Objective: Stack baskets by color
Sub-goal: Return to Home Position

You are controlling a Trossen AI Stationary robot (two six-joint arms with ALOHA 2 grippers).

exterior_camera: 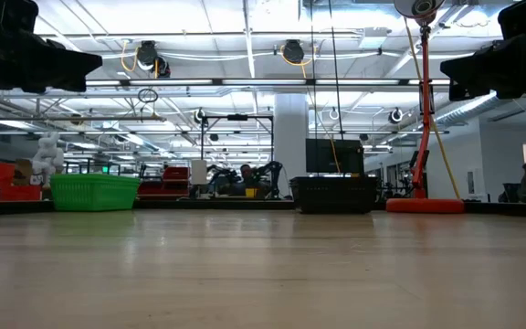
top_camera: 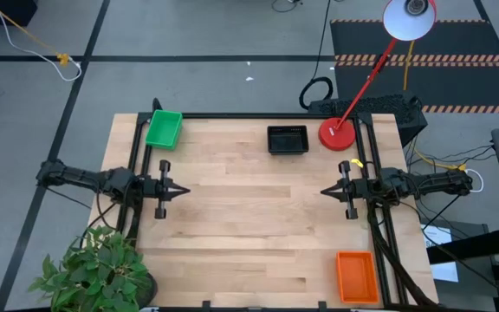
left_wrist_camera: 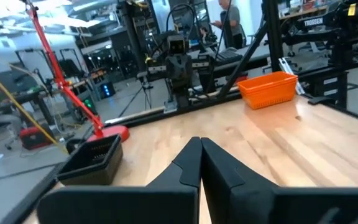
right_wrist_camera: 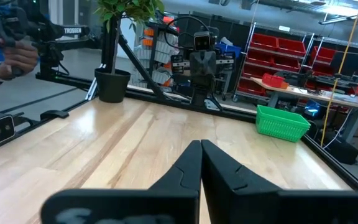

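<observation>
My left arm [top_camera: 85, 179] and right arm [top_camera: 423, 182] are dark, slim and knuckled at the joints, with dark cables [top_camera: 386, 247] running beside them. My left gripper [top_camera: 184, 190] and right gripper [top_camera: 325, 190] carry matte black fingers [left_wrist_camera: 229, 174] tapering to a wedge.

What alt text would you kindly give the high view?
Wooden table from above: green basket at its upper-left corner, black basket top centre beside a red lamp base, orange basket lower right. The left hand and right hand, both shut, point inward from the sides.
</observation>
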